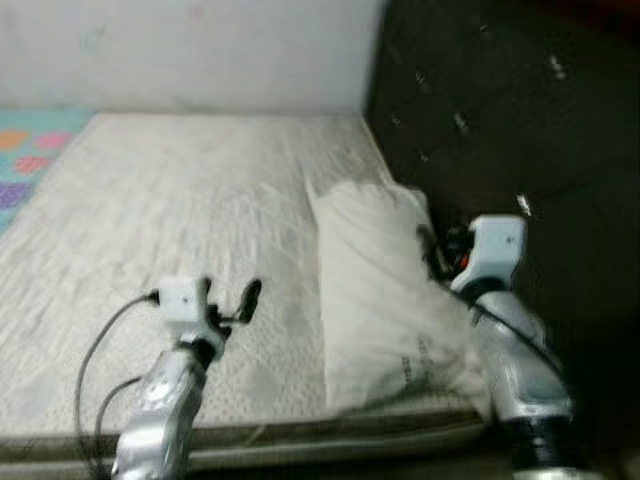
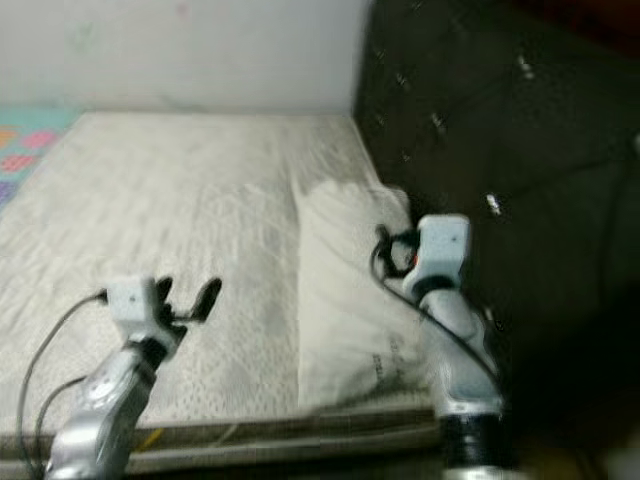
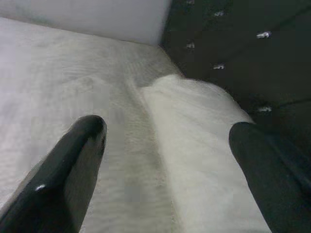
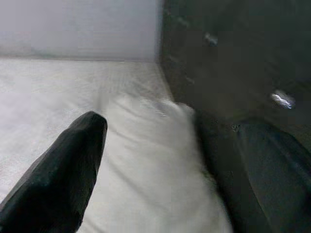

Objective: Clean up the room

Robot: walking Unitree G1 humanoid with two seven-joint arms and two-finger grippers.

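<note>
Your right hand [image 4: 160, 170] hovers, fingers apart, over the pillow [image 1: 385, 300] at the bed's [image 1: 180, 200] right edge by the headboard [image 1: 500, 120]; your left hand [image 1: 228, 297], fingers apart, is over the front edge.

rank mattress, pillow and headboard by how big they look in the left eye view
1. mattress, largest
2. headboard, though cut off by the frame edge, so its rank is unsure
3. pillow, smallest, lying on the mattress against the headboard
</note>
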